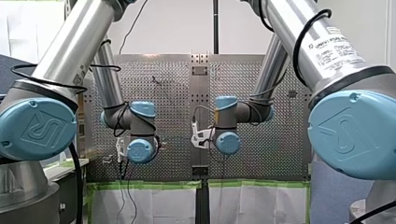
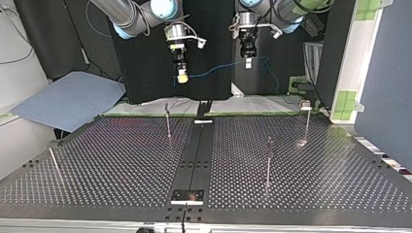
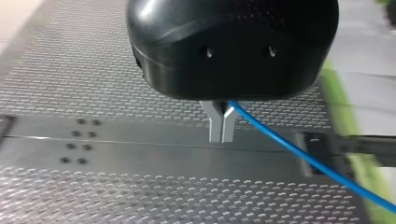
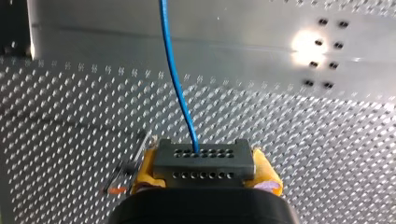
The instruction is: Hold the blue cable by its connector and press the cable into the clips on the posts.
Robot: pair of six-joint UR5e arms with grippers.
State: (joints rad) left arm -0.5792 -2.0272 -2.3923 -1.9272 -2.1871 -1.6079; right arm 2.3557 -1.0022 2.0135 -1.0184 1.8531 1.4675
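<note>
Blue cable (image 4: 175, 79), 1 strand, hangs above the table (image 2: 121, 160) (well clear of the 4 posts (image 2: 168, 121)): my right gripper (image 2: 181, 76) pinches its 1 dark connector (image 4: 204, 163), my left gripper (image 2: 248, 62) nips the cable itself.

- Front view: bright, even light on the pale wall (image 1: 177, 28), upper centre
- Top view: dim, with a black backdrop (image 2: 145, 73) upper centre
- Right wrist view: hot glare on the table (image 4: 306, 44) beside the blue cable (image 4: 175, 79)
</note>
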